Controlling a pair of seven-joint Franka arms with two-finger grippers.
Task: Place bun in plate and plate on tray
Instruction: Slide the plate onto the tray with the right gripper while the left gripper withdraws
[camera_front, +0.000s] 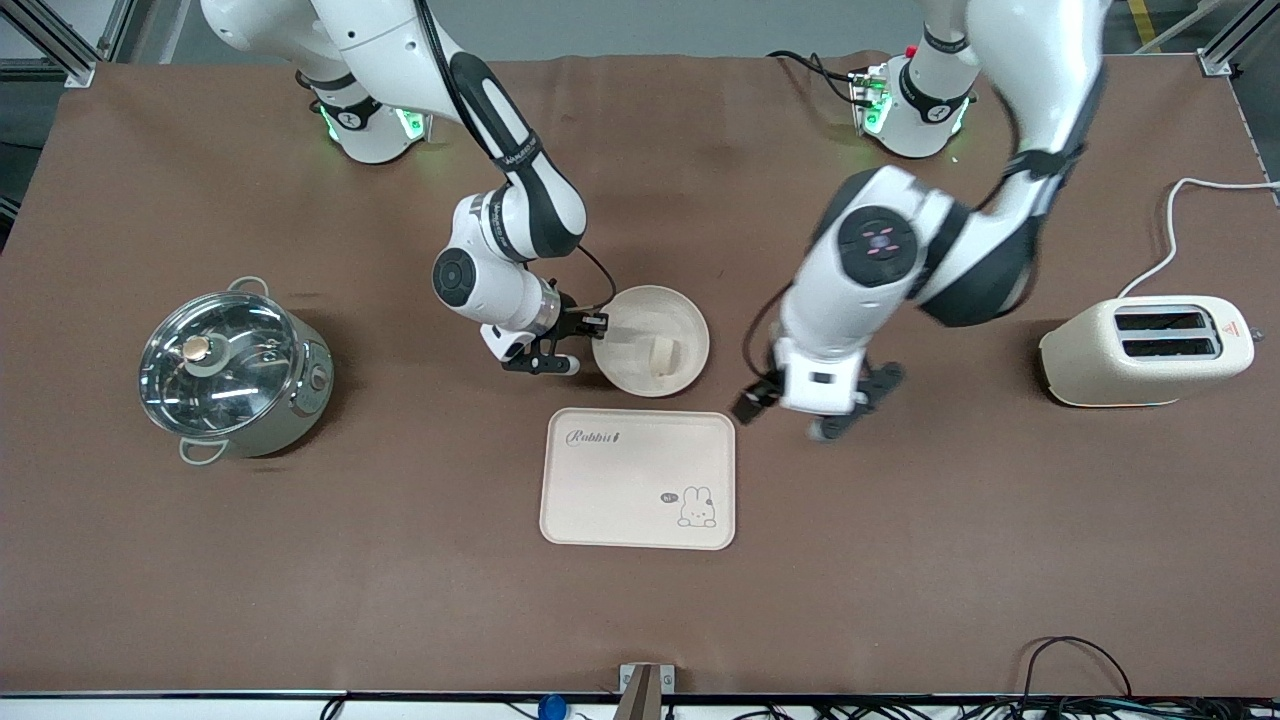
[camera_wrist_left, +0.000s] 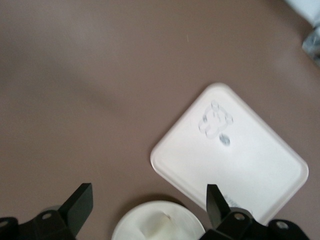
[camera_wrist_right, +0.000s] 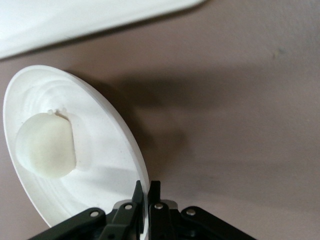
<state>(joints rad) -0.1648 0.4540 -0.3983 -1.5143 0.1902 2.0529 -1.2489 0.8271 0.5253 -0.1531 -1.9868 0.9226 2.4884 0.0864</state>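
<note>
The round cream plate (camera_front: 650, 340) lies just farther from the front camera than the tray (camera_front: 638, 478). The small cream bun (camera_front: 662, 355) sits in the plate. My right gripper (camera_front: 592, 335) is shut on the plate's rim at the side toward the right arm's end. The right wrist view shows its fingers (camera_wrist_right: 145, 192) pinching the rim, with the bun (camera_wrist_right: 45, 145) in the plate (camera_wrist_right: 100, 150) and a shadow under the plate. My left gripper (camera_front: 812, 408) is open and empty over the table beside the tray. Its wrist view shows the tray (camera_wrist_left: 235, 155), plate (camera_wrist_left: 130, 225) and bun (camera_wrist_left: 160, 226) beneath the gripper (camera_wrist_left: 147, 200).
A steel pot with a glass lid (camera_front: 232, 375) stands toward the right arm's end of the table. A cream toaster (camera_front: 1145, 350) with a white cord stands toward the left arm's end. Brown cloth covers the table.
</note>
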